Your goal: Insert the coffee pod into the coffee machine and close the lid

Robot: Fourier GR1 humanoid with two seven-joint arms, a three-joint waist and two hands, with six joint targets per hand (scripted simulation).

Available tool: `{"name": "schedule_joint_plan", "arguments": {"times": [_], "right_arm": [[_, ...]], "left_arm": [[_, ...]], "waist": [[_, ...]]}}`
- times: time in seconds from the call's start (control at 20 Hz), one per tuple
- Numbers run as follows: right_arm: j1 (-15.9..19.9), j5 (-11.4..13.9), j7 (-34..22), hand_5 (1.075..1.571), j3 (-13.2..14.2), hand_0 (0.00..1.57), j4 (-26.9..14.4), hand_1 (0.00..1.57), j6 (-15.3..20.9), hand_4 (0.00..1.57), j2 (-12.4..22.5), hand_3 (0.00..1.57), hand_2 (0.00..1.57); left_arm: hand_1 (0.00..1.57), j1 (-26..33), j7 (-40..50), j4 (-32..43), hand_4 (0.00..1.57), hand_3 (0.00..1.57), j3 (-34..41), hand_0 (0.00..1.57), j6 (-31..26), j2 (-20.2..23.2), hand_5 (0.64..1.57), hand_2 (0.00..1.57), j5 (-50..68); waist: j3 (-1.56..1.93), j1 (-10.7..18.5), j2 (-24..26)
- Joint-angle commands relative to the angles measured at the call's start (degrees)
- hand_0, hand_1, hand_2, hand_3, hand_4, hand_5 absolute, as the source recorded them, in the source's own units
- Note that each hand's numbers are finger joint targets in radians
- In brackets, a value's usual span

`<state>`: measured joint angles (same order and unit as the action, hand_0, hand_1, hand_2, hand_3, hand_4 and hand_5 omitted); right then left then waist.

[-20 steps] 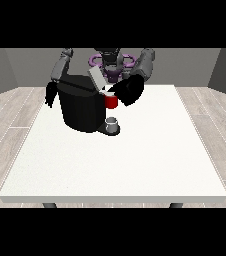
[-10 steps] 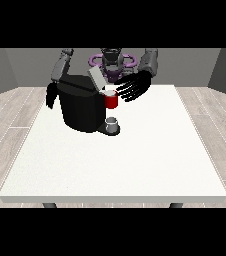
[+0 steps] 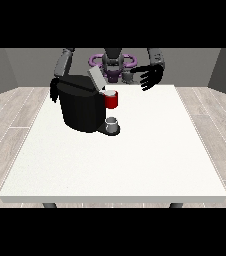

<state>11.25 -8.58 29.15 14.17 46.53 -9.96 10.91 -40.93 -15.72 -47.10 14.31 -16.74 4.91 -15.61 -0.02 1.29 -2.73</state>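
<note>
Now, from my seat at the controls, I read across from the view's left. The hand at the view's left [image 3: 54,93] hangs just behind the far left edge of the coffee machine [image 3: 82,107]; it shows only as a dark shape against the machine's body, and I cannot tell how its fingers lie or whether it has hold of anything.

The coffee machine is a black block standing on the white bench [image 3: 135,160], in the far left part of the top. Its lid [image 3: 96,78] is grey and stands tilted up and open above the machine's top right corner. Just right of the lid's foot, at the machine's head, sits a red thing at the machine [image 3: 111,99]. Below that, on the machine's low front ledge, I see a small grey thing [image 3: 112,122]; I cannot tell whether it is the coffee pod or a cup, so I will not name it as the pod.

Further right, the hand at the view's right [image 3: 150,77] is raised above the far edge of the bench, well apart from the machine and the lid. Its fingers are spread and nearly straight, pointing towards the view's left, and it holds nothing.
</note>
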Motion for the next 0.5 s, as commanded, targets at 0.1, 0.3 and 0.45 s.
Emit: {"name": "schedule_joint_plan", "arguments": {"times": [0.1, 0.3, 0.45], "right_arm": [[-6.86, 0.94, -1.34, 1.571, -2.71, 0.0, 3.74, 0.0, -0.58, 0.08, -1.93, 0.0, 0.0], [-11.27, 5.31, -3.23, 1.571, -9.36, 0.0, 9.65, 0.0, 1.53, 0.09, -6.5, 0.0, 0.0], [-10.24, 10.61, -9.19, 1.571, -16.9, 0.0, 17.71, 0.0, 5.4, 0.0, -10.54, 0.0, 0.0]], "left_arm": [[0.0, 16.24, -5.89, 0.25, 0.37, 0.0, 0.47, 0.0, -3.32, -2.45, 1.571, 0.0, 3.34], [0.0, 24.55, -6.95, 0.68, 0.28, 0.0, 1.26, 0.0, -4.9, -0.08, 1.571, 0.0, 3.7], [0.0, 25.8, -4.96, 2.5, 0.32, 0.0, 4.23, 0.0, -5.96, 2.19, 1.571, 0.0, 6.15]], "waist": [[-0.04, 0.62, 10.85], [-0.05, 0.42, 17.83], [-0.12, -4.39, 20.02]]}}
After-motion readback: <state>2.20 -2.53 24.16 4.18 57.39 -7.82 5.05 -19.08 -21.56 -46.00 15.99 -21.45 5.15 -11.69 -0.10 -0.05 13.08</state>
